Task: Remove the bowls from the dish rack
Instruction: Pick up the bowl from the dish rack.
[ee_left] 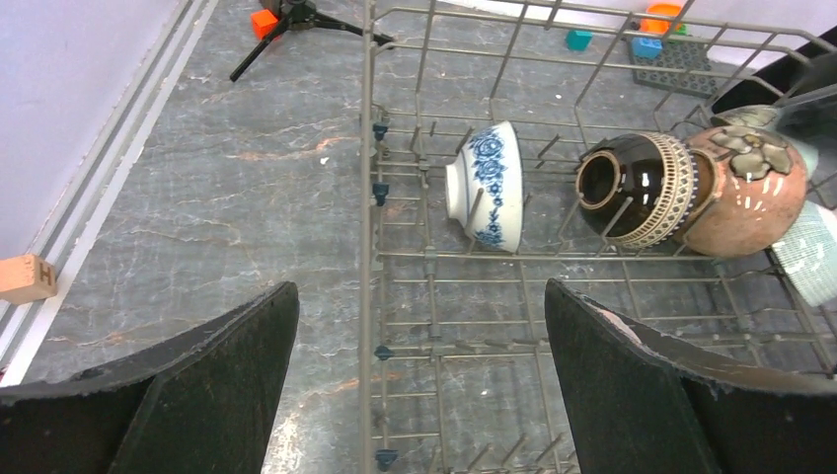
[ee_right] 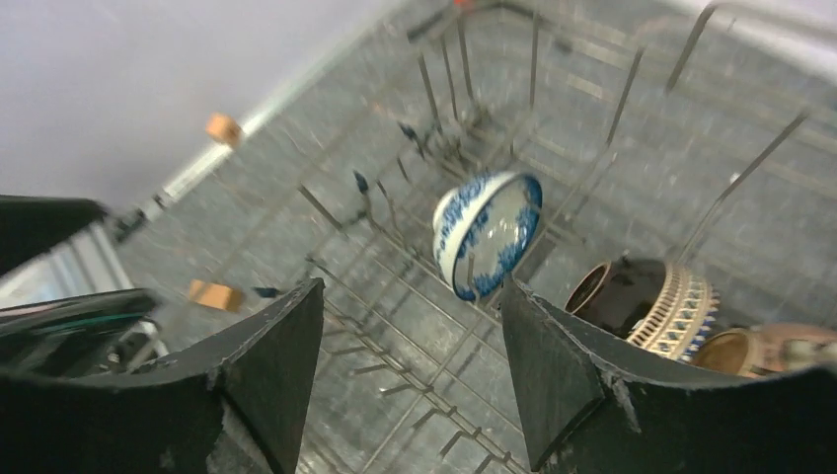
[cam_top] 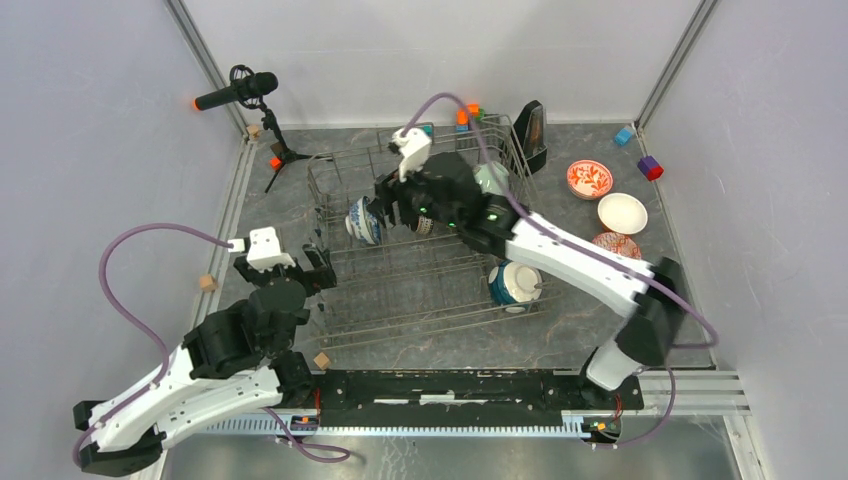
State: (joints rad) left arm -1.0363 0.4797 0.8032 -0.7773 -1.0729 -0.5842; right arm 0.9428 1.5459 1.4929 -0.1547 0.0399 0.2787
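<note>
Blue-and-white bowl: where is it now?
Top view: the blue-and-white bowl stands on edge between the tines in the left half of the dish rack, just left of the dark patterned bowl.

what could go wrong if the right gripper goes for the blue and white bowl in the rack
1. The blue-white bowl stands on edge between tines of the dish rack. The open right gripper could snag a tine, or pinch only the rim and let the bowl slip.
2. The dark banded bowl lies close beside it, against a tan bowl. A bump might roll them.
</note>
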